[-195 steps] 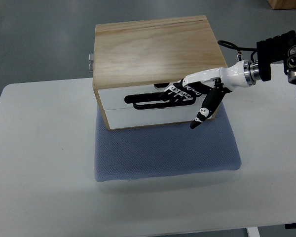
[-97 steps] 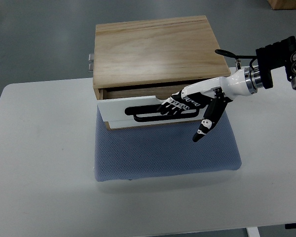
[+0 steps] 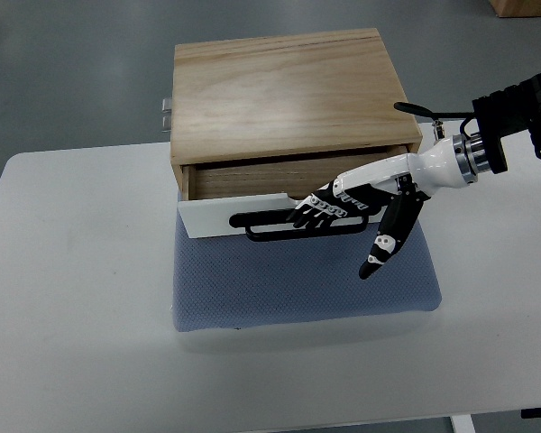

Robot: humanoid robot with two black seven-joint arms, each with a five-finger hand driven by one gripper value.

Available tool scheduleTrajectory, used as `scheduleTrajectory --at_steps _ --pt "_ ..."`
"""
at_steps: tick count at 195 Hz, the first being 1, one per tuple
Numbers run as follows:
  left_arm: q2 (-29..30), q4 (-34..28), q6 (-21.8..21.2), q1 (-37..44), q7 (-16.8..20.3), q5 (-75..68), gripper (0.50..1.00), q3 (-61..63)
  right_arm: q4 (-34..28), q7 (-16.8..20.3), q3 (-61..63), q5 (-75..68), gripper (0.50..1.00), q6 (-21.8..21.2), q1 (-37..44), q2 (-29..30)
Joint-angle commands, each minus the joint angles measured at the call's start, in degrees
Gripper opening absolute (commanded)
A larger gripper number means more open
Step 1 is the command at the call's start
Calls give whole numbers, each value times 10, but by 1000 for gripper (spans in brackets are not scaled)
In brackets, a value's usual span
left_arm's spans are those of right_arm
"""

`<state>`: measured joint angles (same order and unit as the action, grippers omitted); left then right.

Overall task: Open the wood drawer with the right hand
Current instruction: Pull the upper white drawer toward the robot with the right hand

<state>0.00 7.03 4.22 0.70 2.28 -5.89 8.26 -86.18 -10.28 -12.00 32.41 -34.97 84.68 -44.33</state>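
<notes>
My right hand (image 3: 343,203) fingers hooked in the black handle (image 3: 275,221) of the wood drawer (image 3: 225,212), thumb sticking out, drawer partly open

No legible text, labels, brands, numbers or signs anywhere.

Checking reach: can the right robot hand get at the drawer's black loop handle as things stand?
Probably yes: the right robot hand already has fingers hooked on the black loop handle of the white-fronted wood drawer, nothing between.

Drawer (image 3: 252,194) interior in shadow; fingers (image 3: 317,209) partly behind the handle (image 3: 270,225).
</notes>
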Motion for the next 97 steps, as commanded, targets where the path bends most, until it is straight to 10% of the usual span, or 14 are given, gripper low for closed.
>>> scheduleTrajectory --at_steps 1,97 --pt "0 0 0 0 0 0 1000 0 -11 0 -4 0 944 0 0 -4" --pt "0 0 1 0 0 0 1000 0 -18 2 0 -15 944 0 35 -31"
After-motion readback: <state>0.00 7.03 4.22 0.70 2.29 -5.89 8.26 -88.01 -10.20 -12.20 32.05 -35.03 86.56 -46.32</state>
